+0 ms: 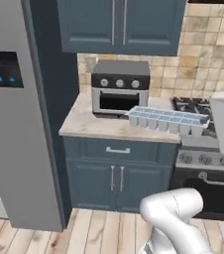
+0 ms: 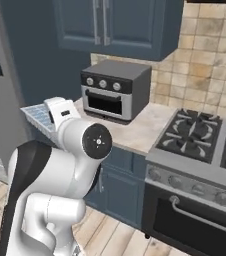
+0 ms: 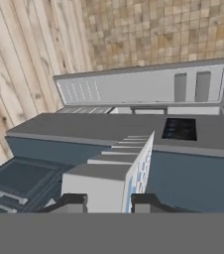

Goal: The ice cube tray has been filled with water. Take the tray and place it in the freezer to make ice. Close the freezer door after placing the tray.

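Note:
The ice cube tray [image 1: 166, 120], long and white with pale-blue water in its cells [image 1: 169, 115], hangs level just above the counter's front edge, in front of the toaster oven. Its right end runs into my white hand. In the hand view my gripper [image 3: 109, 202] is shut on the tray [image 3: 115, 171], which stretches away from the fingertips [image 3: 74, 201]. From the right base view only the tray's end [image 2: 36, 115] peeks out left of my arm. The grey freezer [image 1: 20, 149] stands at the left. In the hand view its door [image 3: 143, 87] stands open, its bins showing.
A toaster oven [image 1: 120, 88] sits on the beige counter [image 1: 89, 126]. The stove [image 2: 200, 137] is to the right, with its oven below. Dark blue cabinets run above and under the counter. The fridge door with the black display [image 1: 2, 69] is shut. The floor is wood.

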